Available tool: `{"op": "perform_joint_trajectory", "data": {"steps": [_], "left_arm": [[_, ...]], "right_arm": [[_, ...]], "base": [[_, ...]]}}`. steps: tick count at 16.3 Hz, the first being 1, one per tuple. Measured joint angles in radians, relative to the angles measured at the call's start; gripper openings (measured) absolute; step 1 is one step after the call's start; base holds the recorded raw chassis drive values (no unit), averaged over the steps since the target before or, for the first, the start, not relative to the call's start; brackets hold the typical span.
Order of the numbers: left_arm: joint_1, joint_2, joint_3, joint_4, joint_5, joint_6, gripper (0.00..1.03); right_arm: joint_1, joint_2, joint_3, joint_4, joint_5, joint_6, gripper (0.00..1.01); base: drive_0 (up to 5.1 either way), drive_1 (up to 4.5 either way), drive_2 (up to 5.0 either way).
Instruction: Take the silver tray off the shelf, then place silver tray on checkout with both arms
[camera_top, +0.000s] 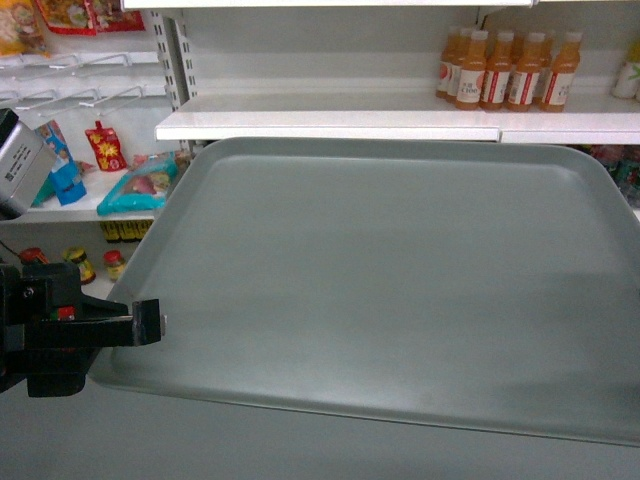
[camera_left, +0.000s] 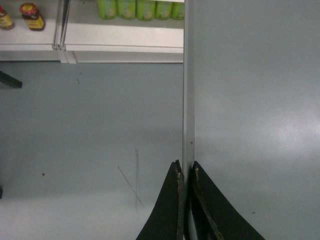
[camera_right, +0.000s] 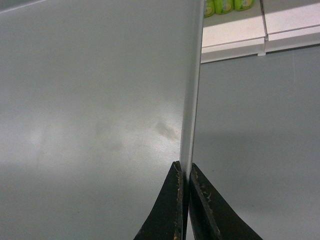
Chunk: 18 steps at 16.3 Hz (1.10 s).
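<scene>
- Left tool (camera_left: 185, 172) is clamped on the left rim of the silver tray (camera_top: 400, 290); in the left wrist view both black fingers (camera_left: 170, 210) pinch the thin edge with no gap showing.
- Right tool (camera_right: 183, 172) is doing the same on the opposite rim, fingers (camera_right: 202, 212) squeezed tight onto the edge in the right wrist view. It's off frame in the head view, though.
- In the head view the left tool (camera_top: 150, 322) pokes in from the left and meets the tray's near-left edge, with a bit of red on the arm (camera_top: 45, 335) behind it.
- Tray fills most of the head view, held up in the air roughly level, nothing on it, just the matte grey-green surface and low rim.
- Its far edge sits just in front of and a little below the white shelf (camera_top: 330, 125), not resting on it as far as I can tell.
- Grey floor (camera_left: 90, 130) shows under the tray in both wrist views.
- On that shelf further back, to the right: a row of orange bottles (camera_top: 505, 70).
- Left of the tray: lower shelves with a teal packet (camera_top: 140, 185), a red pouch (camera_top: 105, 147) and small jars (camera_top: 80, 263).
- Wrist views also catch green bottles (camera_left: 140, 9) on a low shelf.
</scene>
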Motion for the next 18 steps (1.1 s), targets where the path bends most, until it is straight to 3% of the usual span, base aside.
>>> {"op": "perform_joint_trajectory", "data": {"steps": [18], "left_arm": [[0.0, 0.0, 0.0, 0.003, 0.0, 0.0, 0.03]], "right_arm": [[0.0, 0.0, 0.0, 0.002, 0.0, 0.0, 0.02]], "base": [[0.1, -3.97, 4.1]]}}
